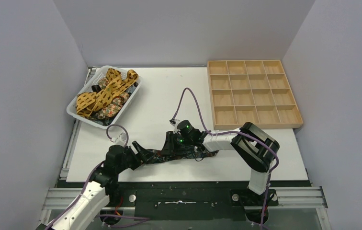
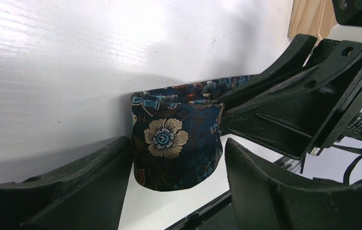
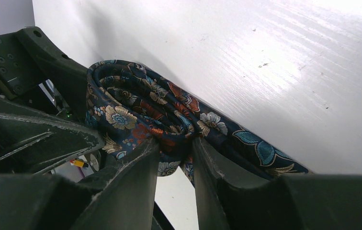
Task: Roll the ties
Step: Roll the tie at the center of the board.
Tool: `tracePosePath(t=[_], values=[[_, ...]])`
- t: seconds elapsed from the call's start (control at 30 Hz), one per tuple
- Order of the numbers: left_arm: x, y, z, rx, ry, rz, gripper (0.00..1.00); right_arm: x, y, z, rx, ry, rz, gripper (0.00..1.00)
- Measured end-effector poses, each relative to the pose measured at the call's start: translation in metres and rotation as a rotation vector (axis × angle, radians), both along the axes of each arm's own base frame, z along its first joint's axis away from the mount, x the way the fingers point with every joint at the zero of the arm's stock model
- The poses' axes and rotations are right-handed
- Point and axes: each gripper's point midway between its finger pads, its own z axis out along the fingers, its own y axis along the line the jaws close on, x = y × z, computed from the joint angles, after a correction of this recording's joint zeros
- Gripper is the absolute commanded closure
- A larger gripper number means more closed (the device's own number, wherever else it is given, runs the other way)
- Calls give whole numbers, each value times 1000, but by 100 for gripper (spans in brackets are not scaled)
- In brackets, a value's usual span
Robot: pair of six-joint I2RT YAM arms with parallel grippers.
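Observation:
A dark navy floral tie (image 1: 184,154) lies along the near part of the white table. In the left wrist view its folded end (image 2: 174,139) stands between my left fingers. My left gripper (image 1: 141,153) (image 2: 176,146) is open and straddles that end, with the fabric nearly filling the gap. My right gripper (image 1: 172,142) (image 3: 175,143) is shut on a bunched, partly coiled part of the same tie (image 3: 136,108). The two grippers are close together, and the right one's black body (image 2: 303,96) fills the right of the left wrist view. Mustard-yellow spotted ties (image 1: 103,91) lie in the basket.
A white mesh basket (image 1: 80,116) at the back left holds several more ties. A wooden tray (image 1: 252,93) with many small compartments stands at the back right. A purple cable (image 1: 192,98) loops over the table above the right wrist. The table's front edge (image 1: 188,180) is just in front of the tie.

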Motion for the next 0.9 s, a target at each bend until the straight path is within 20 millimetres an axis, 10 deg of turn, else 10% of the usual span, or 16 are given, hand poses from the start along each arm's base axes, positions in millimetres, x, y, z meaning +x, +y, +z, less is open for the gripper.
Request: tracePosePath(t=[0.9], values=[[4,6,-12,106,20,-28,79,4,9,5,7,-11,39,61]])
